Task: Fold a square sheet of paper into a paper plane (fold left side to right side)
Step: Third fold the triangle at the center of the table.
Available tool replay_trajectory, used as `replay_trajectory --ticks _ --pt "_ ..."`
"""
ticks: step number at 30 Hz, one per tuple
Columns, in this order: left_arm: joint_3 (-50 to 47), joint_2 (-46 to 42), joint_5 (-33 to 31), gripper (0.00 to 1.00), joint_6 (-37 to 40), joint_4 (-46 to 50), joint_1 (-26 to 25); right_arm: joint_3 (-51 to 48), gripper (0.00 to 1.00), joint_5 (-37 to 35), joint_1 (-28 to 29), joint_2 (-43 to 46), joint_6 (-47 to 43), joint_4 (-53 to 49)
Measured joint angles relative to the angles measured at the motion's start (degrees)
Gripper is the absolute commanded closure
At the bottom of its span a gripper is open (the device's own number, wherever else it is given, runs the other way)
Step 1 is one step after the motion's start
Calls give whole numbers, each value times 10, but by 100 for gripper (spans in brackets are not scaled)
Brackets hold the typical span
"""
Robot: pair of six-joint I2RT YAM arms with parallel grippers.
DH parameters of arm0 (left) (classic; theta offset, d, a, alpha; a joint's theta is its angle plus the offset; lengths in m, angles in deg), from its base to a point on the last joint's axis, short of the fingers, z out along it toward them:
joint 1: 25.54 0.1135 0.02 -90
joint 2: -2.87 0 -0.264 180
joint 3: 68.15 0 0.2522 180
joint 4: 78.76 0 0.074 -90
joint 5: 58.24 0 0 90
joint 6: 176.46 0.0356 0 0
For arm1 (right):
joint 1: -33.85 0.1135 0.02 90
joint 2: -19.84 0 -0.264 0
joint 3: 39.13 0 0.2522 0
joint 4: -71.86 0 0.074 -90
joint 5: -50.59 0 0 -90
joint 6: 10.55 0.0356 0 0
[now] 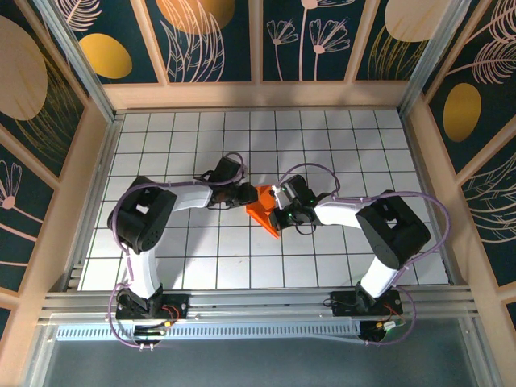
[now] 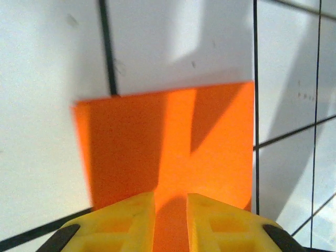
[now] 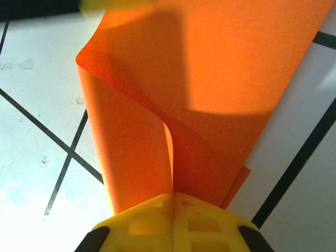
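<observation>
The square sheet of paper [image 1: 264, 213] is bright orange and lies folded over at the middle of the grid table, between my two grippers. My left gripper [image 1: 247, 196] is at its left edge. In the left wrist view the paper [image 2: 168, 136] spreads flat ahead, and the left gripper [image 2: 171, 202] has its yellow fingers a narrow gap apart, with orange showing through the gap. My right gripper [image 1: 275, 201] is at the paper's right side. In the right wrist view the right gripper [image 3: 173, 198] is shut on the paper [image 3: 210, 79], which curls up from the jaws in a loop.
The white gridded table [image 1: 201, 258] is boxed in by wooden walls [image 1: 81, 177] on the left, right and far sides. A metal rail [image 1: 258, 302] runs along the near edge by the arm bases. A blurred yellow fingertip [image 3: 115, 4] shows beyond the paper in the right wrist view.
</observation>
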Motion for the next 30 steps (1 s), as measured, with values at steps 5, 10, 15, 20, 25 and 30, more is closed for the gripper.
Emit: replay_trajectory --ticks 5,10,15,20,25,30 --pt "-35 -84 -21 90 8 -11 11 5 100 9 -3 -6 0 0" --pt "-103 -146 5 97 4 -52 -1 11 100 11 -3 -12 0 0" --pt "-159 -149 49 97 -25 -100 -29 12 100 12 -3 -14 0 0" --pt "-167 -126 73 98 -49 -144 -42 16 100 14 -3 -17 0 0" --pt "-165 -87 85 98 -62 -165 -45 19 100 15 -3 -20 0 0" --pt "-155 -55 86 98 -68 -178 -49 20 100 16 -3 -21 0 0"
